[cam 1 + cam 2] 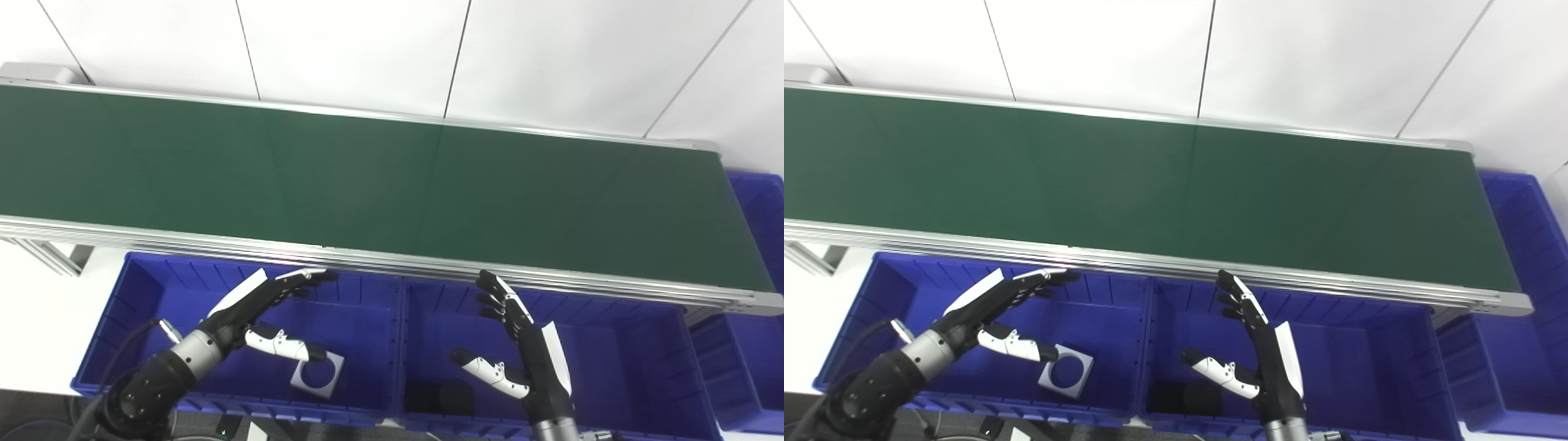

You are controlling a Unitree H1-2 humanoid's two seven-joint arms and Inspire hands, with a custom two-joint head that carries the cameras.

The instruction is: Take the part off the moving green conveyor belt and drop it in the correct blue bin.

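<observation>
The green conveyor belt (367,177) runs across the view and carries no part. Below its near rail stand two blue bins. My left hand (263,309) hovers open over the left bin (147,288), fingers stretched toward the rail and thumb apart. A grey square part with a round hole (317,373) lies on that bin's floor just under the thumb. Over the right bin (618,343) my right hand (520,343) is open too, fingers pointing up at the belt. A black part (441,397) rests in the right bin's near left corner.
A third blue bin (756,343) stands past the belt's right end. The aluminium rail (392,263) of the conveyor overhangs the far walls of the bins. A white wall lies behind the belt, and a white table surface (37,331) shows at the left.
</observation>
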